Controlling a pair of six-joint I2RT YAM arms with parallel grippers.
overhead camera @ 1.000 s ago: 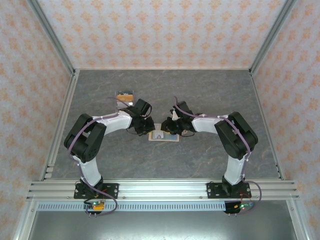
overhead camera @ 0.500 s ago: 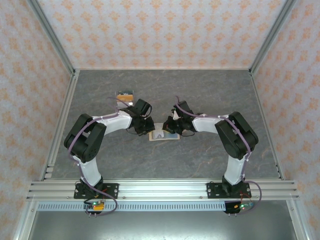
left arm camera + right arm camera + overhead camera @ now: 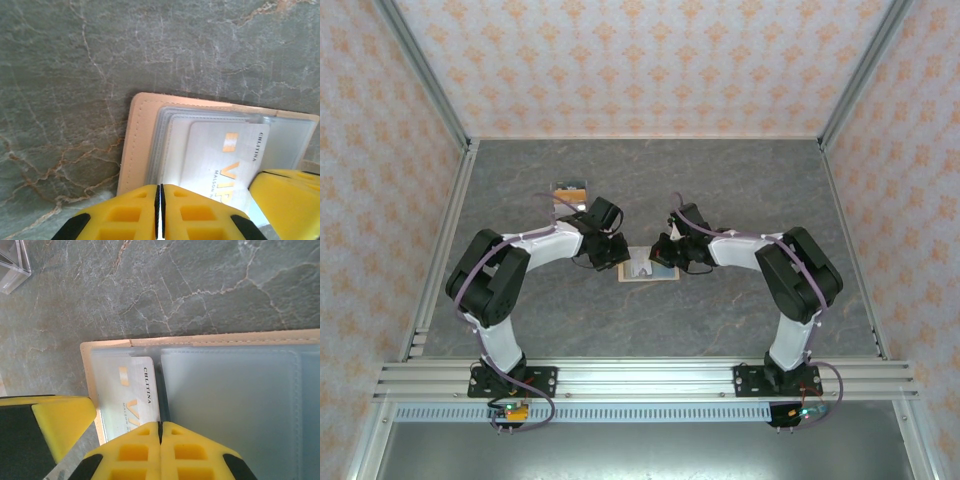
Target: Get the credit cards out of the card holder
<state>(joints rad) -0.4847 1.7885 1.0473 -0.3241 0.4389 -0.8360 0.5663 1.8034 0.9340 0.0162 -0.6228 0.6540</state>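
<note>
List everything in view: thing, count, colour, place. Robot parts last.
card holder: one, beige with pale blue-grey pockets, spread open at table centre between the grippers.
card: one, grey-white with gold lettering, in a holder pocket.
clear box: one, transparent, tan contents, behind the left arm.
table: one, grey marble.
left gripper: one, black arm, yellow fingers, at the holder's left edge.
right gripper: one, black arm, yellow fingers, at the holder's right edge.

The grey-white plastic credit card (image 3: 220,160) tucked in the beige leather card holder (image 3: 137,140) reads "CHLITINA" along one edge, with large gold letters "VIP" and smaller print beginning "MAISON" beside them
</note>
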